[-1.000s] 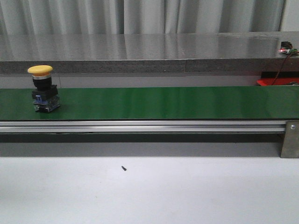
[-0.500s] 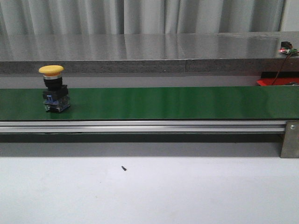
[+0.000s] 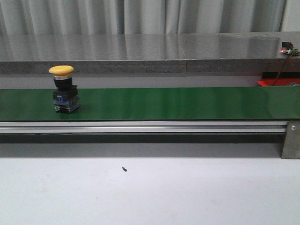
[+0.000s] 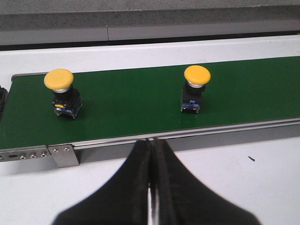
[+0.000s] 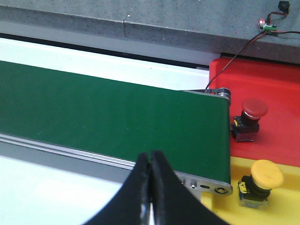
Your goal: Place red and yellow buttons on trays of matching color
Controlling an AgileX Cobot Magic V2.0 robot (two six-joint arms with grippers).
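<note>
A yellow button (image 3: 64, 89) stands upright on the green belt (image 3: 178, 103) at the left of the front view. The left wrist view shows that button (image 4: 196, 88) and a second yellow button (image 4: 62, 93) farther back along the belt (image 4: 131, 103). My left gripper (image 4: 153, 143) is shut and empty, short of the belt's rail. My right gripper (image 5: 151, 154) is also shut and empty, near the belt's end. A red button (image 5: 249, 119) stands on the red tray (image 5: 276, 84). Another yellow button (image 5: 260, 183) stands on the yellow tray (image 5: 281, 211).
A grey stone ledge (image 3: 150, 51) runs behind the belt. An aluminium rail (image 3: 140, 126) edges the belt's near side, with a bracket (image 3: 290, 139) at its right. A wired sensor (image 5: 266, 27) sits above the red tray. A small dark speck (image 3: 124, 168) lies on the white table.
The yellow button has ridden the belt to the right, from the far left toward the middle. Neither gripper shows in the earlier frames.
</note>
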